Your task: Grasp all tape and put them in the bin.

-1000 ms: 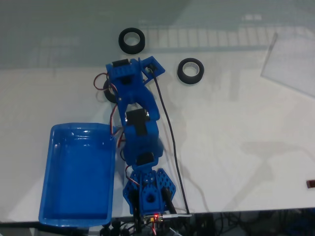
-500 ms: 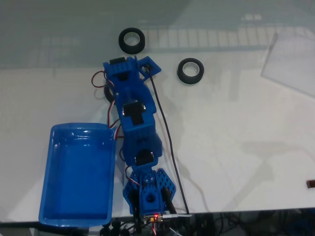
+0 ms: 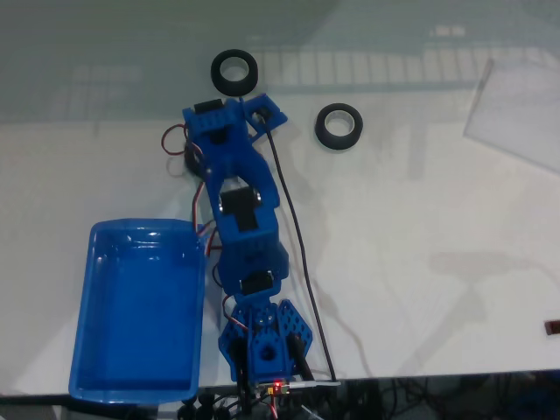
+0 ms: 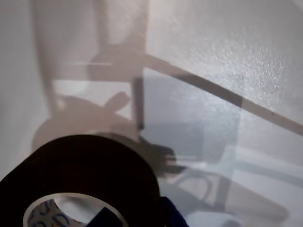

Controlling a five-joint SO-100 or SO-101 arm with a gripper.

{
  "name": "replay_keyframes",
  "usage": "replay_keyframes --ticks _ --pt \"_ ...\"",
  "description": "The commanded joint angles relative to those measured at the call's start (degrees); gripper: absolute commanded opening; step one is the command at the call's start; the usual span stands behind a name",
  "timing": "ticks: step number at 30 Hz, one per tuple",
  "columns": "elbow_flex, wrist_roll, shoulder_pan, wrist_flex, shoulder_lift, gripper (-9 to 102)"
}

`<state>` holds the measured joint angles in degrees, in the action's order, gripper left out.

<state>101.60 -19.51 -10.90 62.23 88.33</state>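
Observation:
Two black rolls of tape lie loose on the white table in the fixed view, one at the far edge and one to the right of the arm. A third tape roll peeks out from under the blue wrist, left of it. In the wrist view this tape is large at the bottom left, its pale core showing. My gripper has one blue fingertip inside the core and one just outside, tight on the roll's wall. The blue bin stands empty at the near left.
A black cable runs from the wrist along the arm's right side to the base. A clear sheet lies at the far right. Open white table spreads to the right of the arm.
The wrist has shifted a little toward the far edge and the arm has straightened slightly over the hidden roll, which now shows less. The two loose rolls and the bin have not moved.

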Motion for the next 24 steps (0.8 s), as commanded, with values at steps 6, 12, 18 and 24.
replay_keyframes --ticks 6,12,18,24 --pt "7.82 0.79 -6.24 0.44 24.61 0" --pt "16.26 0.62 -14.77 4.13 40.17 0" --pt "17.84 1.93 -26.46 13.18 50.54 0" --pt "19.34 4.75 -39.46 18.9 54.67 0"
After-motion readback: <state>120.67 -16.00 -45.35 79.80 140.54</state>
